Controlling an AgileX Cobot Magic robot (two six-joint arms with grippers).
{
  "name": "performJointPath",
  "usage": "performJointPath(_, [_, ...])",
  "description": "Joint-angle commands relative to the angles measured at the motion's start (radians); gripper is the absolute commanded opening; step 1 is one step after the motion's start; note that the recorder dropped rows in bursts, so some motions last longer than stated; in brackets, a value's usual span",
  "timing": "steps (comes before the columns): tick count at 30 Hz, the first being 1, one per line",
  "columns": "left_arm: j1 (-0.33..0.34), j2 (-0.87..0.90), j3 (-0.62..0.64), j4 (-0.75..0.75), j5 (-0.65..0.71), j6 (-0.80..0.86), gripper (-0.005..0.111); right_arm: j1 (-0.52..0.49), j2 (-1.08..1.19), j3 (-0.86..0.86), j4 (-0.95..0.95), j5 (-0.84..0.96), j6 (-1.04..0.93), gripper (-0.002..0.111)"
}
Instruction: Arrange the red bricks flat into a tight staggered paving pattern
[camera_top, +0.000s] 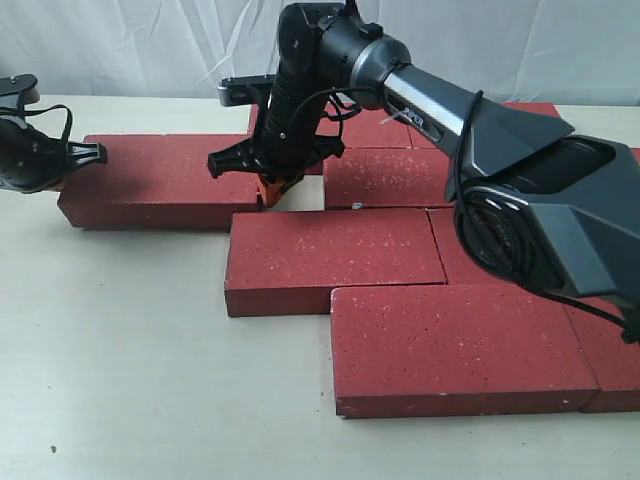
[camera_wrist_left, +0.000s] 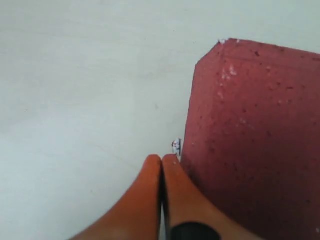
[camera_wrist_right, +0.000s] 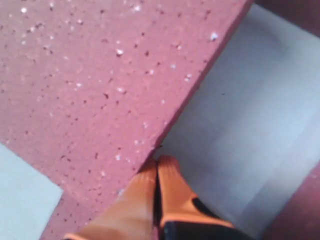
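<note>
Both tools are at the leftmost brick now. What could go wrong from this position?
The shut right tool stands in the gap beside the leftmost brick; a push from the shut left tool may pinch it.
A narrow tip pushing off-centre may turn the brick instead of sliding it straight.

In front of the left brick (camera_top: 160, 178) the table (camera_top: 120, 380) is bare and wide, free for any approach. At that brick's right end a narrow gap (camera_top: 308, 195) parts it from the next brick (camera_top: 390, 178). The right gripper (camera_top: 278, 190) (fingers pressed together) stands in it, with its arm (camera_top: 430, 100) overhead. The middle brick (camera_top: 335, 255) walls the gap's front. At the left brick's other end the left gripper (camera_top: 100, 153) sits by the corner.
</note>
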Motion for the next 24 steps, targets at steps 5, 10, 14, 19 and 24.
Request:
performJointPath(5, [0.03, -0.001, -0.004, -0.049, 0.038, -0.008, 0.0, 0.028, -0.001, -0.004, 0.133, -0.07, -0.023, -0.001])
performJointPath(10, [0.032, -0.001, -0.004, -0.04, 0.033, -0.008, 0.0, 0.028, -0.001, -0.004, 0.075, -0.07, -0.005, -0.001])
performJointPath(14, [0.041, -0.001, -0.004, -0.02, 0.025, -0.006, 0.0, 0.026, -0.001, -0.004, -0.055, -0.07, 0.077, -0.001])
performJointPath(19, [0.08, -0.001, -0.004, -0.013, 0.027, -0.006, 0.0, 0.026, -0.003, -0.004, -0.133, -0.07, 0.145, -0.001])
performJointPath(24, [0.112, -0.001, -0.004, -0.033, 0.029, -0.006, 0.0, 0.026, -0.003, -0.004, -0.18, -0.07, 0.178, -0.001])
